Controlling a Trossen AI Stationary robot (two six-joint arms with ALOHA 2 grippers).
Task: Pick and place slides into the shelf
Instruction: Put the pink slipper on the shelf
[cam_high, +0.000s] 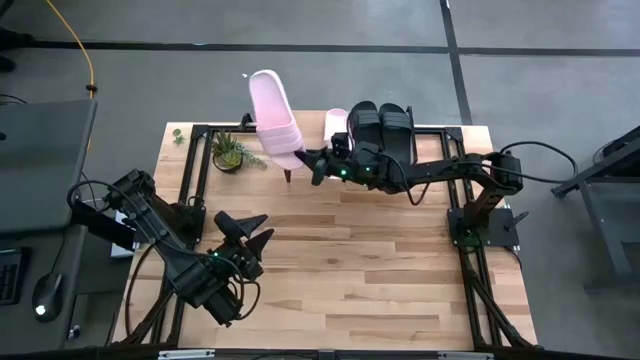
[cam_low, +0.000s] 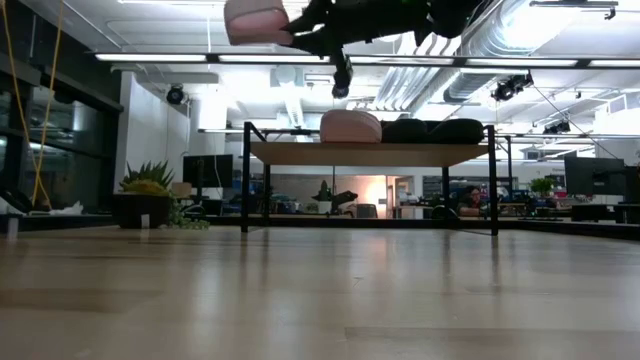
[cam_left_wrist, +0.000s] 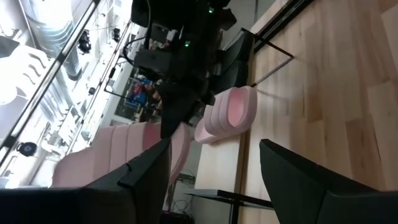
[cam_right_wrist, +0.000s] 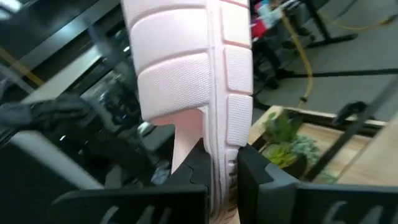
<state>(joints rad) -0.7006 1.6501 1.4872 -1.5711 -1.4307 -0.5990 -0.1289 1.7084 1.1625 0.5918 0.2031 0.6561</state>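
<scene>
Above shelf: R gripper w/ pink slide, prob airborne

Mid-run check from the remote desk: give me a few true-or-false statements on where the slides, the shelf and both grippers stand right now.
1. The right gripper is shut on a pale pink slide. True.
2. That slide already rests on the shelf. False: it is held in the air above the shelf.
3. Two black slides lie on the shelf. True.
4. The left gripper holds a black slide. False: it is open and empty, over the table.
5. The second pink slide lies on the shelf beside the black ones. True.
6. The potted plant sits on the shelf. False: it stands on the table.
</scene>
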